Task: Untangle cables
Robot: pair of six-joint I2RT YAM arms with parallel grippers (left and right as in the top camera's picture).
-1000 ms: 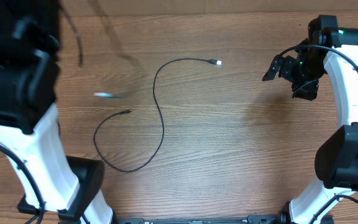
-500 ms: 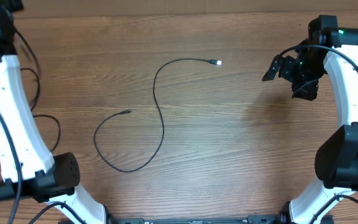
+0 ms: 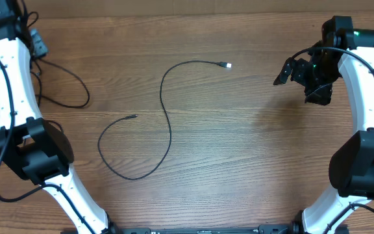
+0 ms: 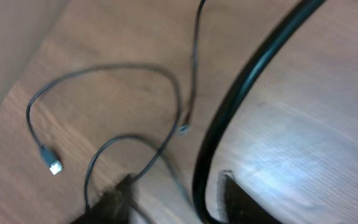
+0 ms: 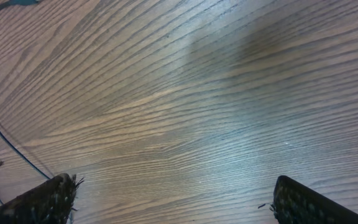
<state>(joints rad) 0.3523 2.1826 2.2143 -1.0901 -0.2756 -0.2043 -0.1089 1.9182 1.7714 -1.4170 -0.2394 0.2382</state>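
One thin black cable (image 3: pixel 170 133) lies in an S-curve in the middle of the table, its metal plug (image 3: pixel 224 65) at the far end. A second cable (image 3: pixel 85 94) lies in a loose loop at the far left. My left gripper (image 3: pixel 39 45) hovers just behind that loop. In the left wrist view this cable (image 4: pixel 104 68) curls below, its plug (image 4: pixel 53 167) to the left. Strands lie well below the parted fingers of my left gripper (image 4: pixel 176 205) and touch neither one. My right gripper (image 3: pixel 291 68) hangs wide open over bare wood at the right, nothing between its fingers (image 5: pixel 48 199).
A thick black wire (image 4: pixel 247 93) arcs close across the left wrist view, hiding part of the table. The table's far-left edge (image 4: pixel 17 56) runs close to the looped cable. A stretch of the middle cable (image 5: pixel 11 146) shows at the left of the right wrist view.
My left arm swung out to the far left and back with the second cable. That cable now lies looped on the table, and the left jaws have parted. The right arm has not moved.
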